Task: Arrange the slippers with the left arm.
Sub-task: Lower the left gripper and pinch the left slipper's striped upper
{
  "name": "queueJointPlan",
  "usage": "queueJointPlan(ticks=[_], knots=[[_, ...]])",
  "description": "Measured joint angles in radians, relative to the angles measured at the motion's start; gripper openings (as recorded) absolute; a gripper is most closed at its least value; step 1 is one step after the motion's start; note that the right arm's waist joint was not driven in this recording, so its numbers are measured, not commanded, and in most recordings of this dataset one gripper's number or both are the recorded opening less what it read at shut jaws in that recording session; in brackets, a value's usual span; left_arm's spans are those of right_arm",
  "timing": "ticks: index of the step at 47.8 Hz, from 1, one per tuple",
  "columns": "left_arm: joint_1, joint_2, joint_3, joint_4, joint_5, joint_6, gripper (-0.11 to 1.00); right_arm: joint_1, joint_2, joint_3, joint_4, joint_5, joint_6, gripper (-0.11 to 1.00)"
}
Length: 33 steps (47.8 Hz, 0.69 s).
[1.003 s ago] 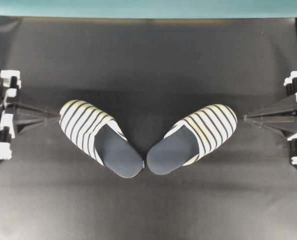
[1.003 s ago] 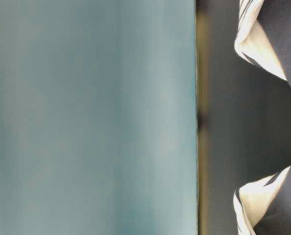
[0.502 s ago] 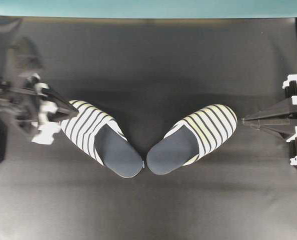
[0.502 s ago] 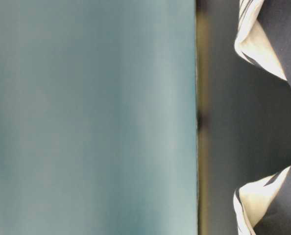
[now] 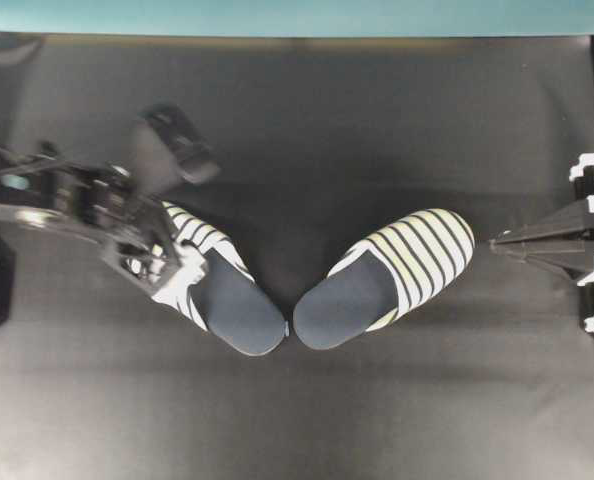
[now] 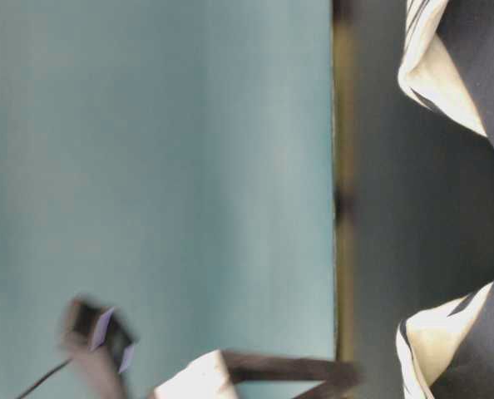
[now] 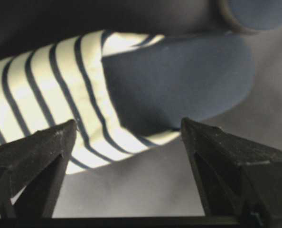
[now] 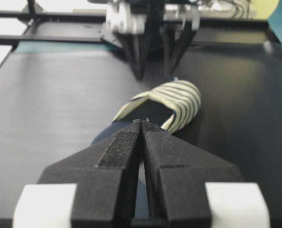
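The two slippers are lying on the black table (image 5: 377, 120) in a V, heels nearly touching near the middle and striped toes splaying outward toward the arms. The left slipper (image 5: 227, 300) is sitting left of centre and the right slipper (image 5: 392, 280) just beside it on the right. Neither looks straightened, so the arranging is judged barely begun: both are waiting to be turned parallel, or at least the pair brought into line.

The left arm (image 5: 67, 195) is reaching over the toe of the left slipper, hiding part of the stripes from overhead. Its gripper (image 7: 129, 137) is hanging with jaws spread wide apart, straddling the striped edge and the navy insole; nothing is being held between them, and contact cannot be told.

The right gripper (image 8: 142, 128) is resting at the table's right edge with jaws pressed together, empty, pointing at the right slipper from well apart.
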Motion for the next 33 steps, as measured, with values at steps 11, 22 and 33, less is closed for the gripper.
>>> queueJointPlan(ticks=[11,22,33], knots=[[0.011,0.114,-0.089,0.002,0.144,-0.014,0.85,0.000,-0.015,0.011,0.000,0.002,0.000,0.00],[0.044,0.143,-0.103,0.005,0.156,-0.014,0.85,0.000,-0.015,0.020,0.000,0.000,0.000,0.00],[0.048,0.193,-0.104,0.005,0.158,0.002,0.84,0.000,-0.018,0.020,0.002,0.002,0.000,0.00]])
